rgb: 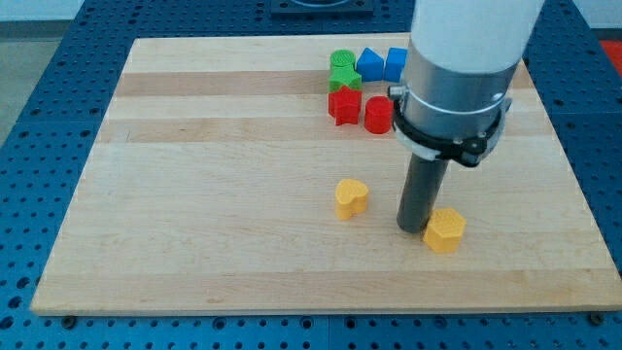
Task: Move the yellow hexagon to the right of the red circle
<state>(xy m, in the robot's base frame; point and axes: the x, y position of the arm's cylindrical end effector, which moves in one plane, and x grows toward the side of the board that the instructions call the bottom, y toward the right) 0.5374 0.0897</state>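
Note:
The yellow hexagon (445,230) lies on the wooden board (224,194) at the view's lower right. My tip (414,228) stands on the board, touching the hexagon's left side. The red circle (378,115) sits near the view's top, well above the hexagon, partly beside the arm's grey body. The arm's white and grey body hangs over the board's upper right.
A yellow heart (352,197) lies left of my tip. A red star (344,104) sits left of the red circle. Two green blocks (343,70) and two blue blocks (371,64) (396,63) cluster above them near the board's top edge.

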